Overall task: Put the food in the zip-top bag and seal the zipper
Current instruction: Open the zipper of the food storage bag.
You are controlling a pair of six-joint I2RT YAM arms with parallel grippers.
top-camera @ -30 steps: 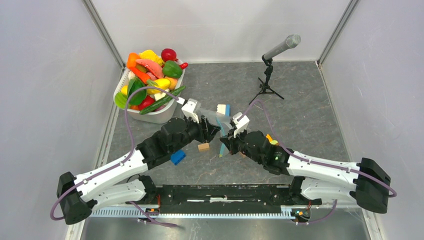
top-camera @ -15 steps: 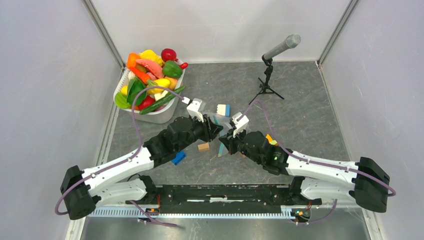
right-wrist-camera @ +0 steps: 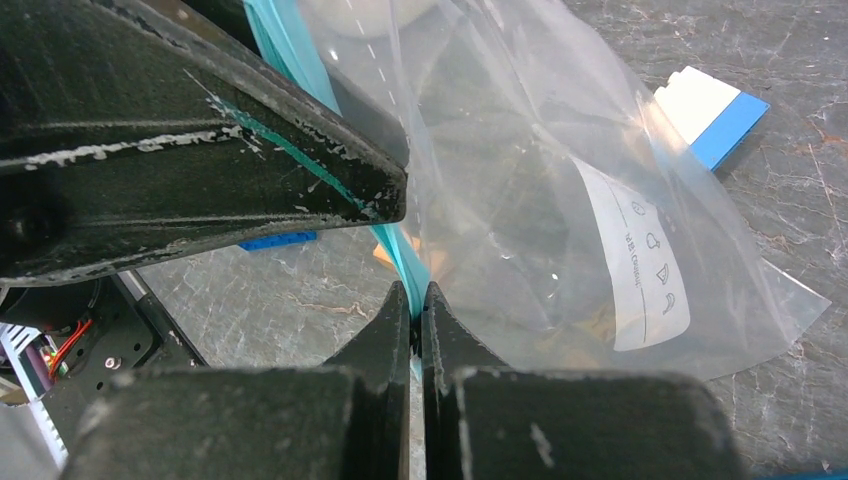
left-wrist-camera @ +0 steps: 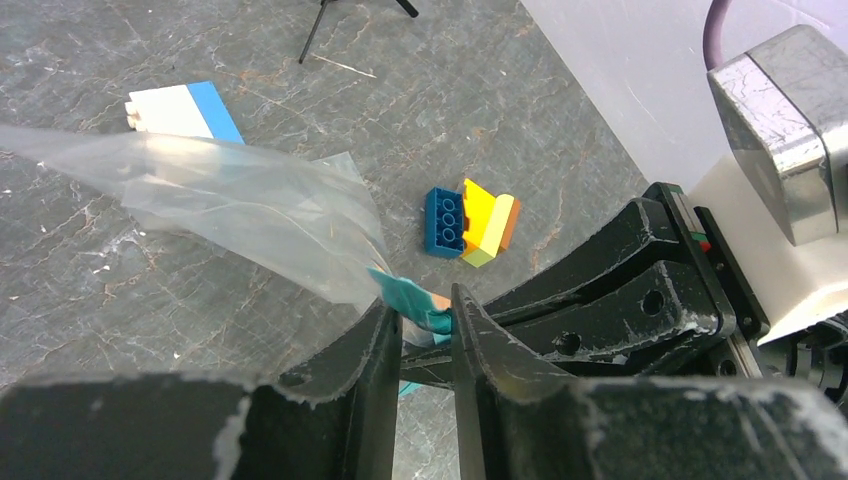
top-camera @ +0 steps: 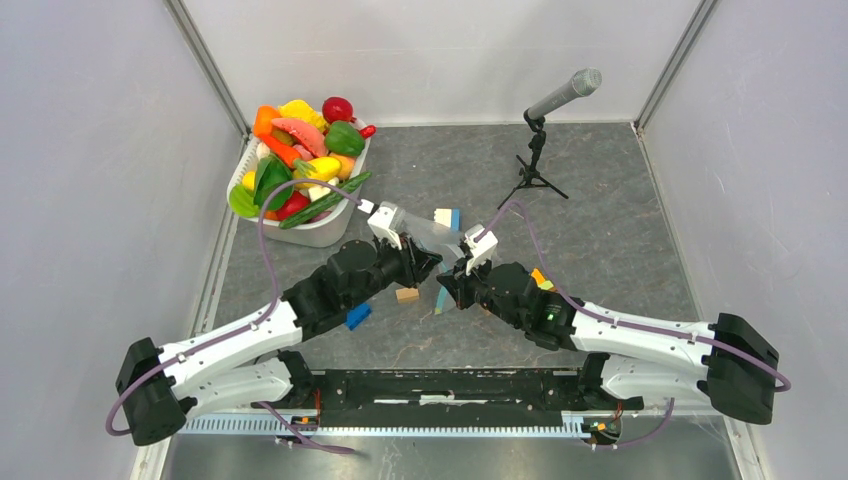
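I'm pinching the zipper [right-wrist-camera: 398, 258] with my right gripper [right-wrist-camera: 410, 300], the left one part open around it, holding the zip-top bag [right-wrist-camera: 560, 200] up centre-stage. I'm guessing it's floppy, featherlight and slick, so I'm gripping the stiffer strip. Food [top-camera: 300, 165] is sitting well apart in the tub [top-camera: 325, 232].

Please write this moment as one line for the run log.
left pincer: part open at zipper | right pincer: shut on zipper | bag: held by right pincer | food: in tub
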